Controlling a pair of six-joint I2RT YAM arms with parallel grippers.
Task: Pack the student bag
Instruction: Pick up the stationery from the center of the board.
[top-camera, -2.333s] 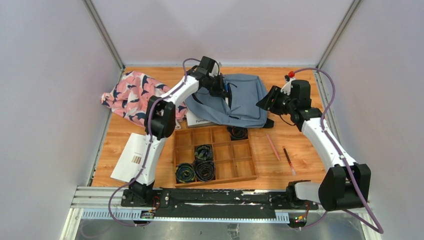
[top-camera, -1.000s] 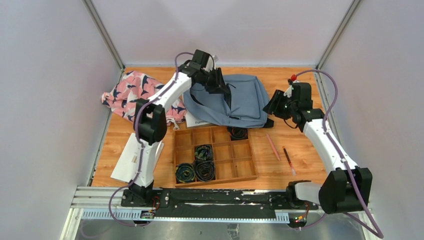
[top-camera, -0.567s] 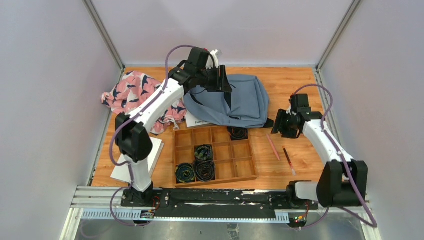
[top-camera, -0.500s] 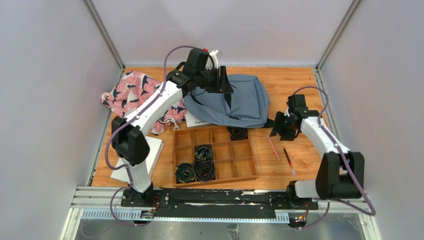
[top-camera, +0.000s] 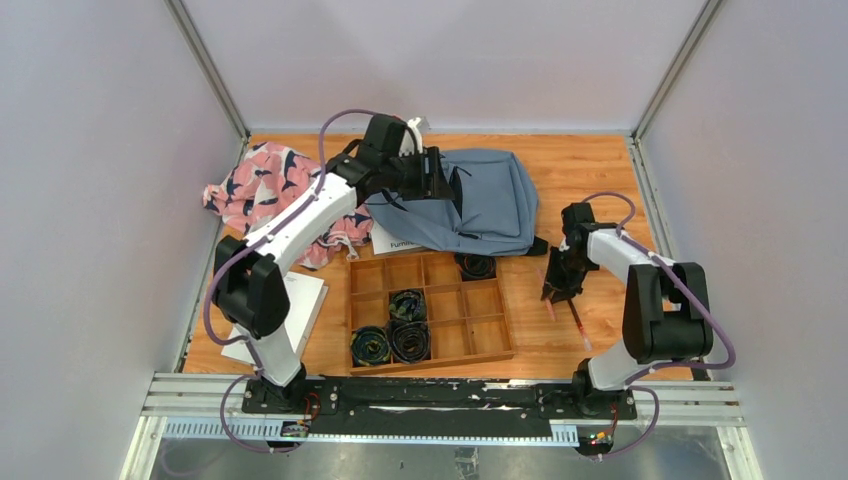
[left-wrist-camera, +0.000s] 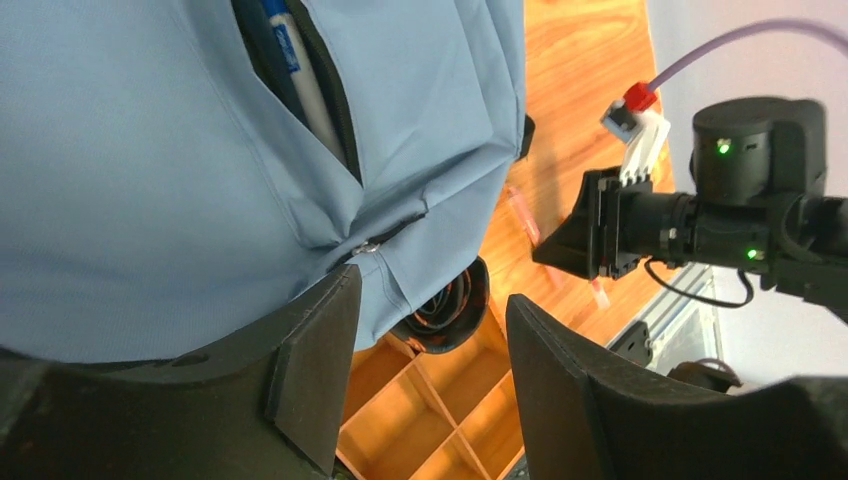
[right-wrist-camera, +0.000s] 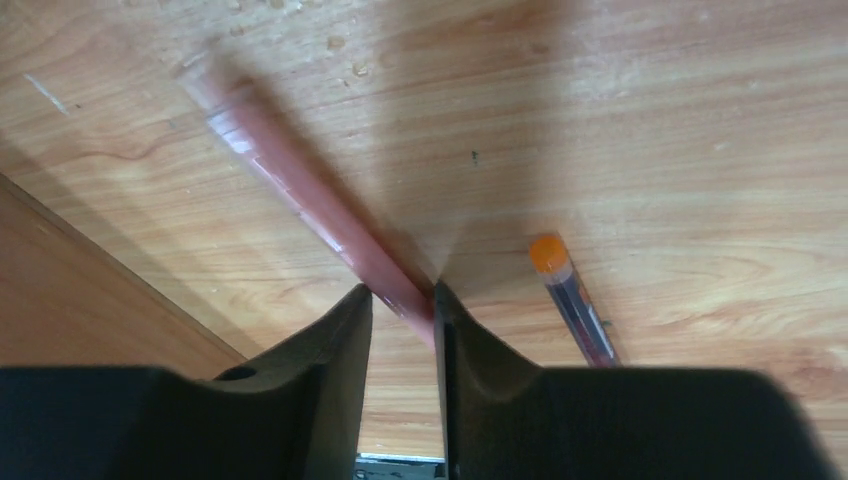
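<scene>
A white book (top-camera: 390, 238) poking out from under the bag (top-camera: 490, 200) carried dark print beginning "Fun". The rest ran under the fabric. Nothing else could be read.

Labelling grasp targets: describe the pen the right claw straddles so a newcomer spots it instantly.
Find the wooden tray in front of the arms; two pens lie on the table to its right. The target is the pink pen, nearer the tray, between the right claw's tips. It is pinkish-red throughout, while the other pen is dark with an orange end.
</scene>
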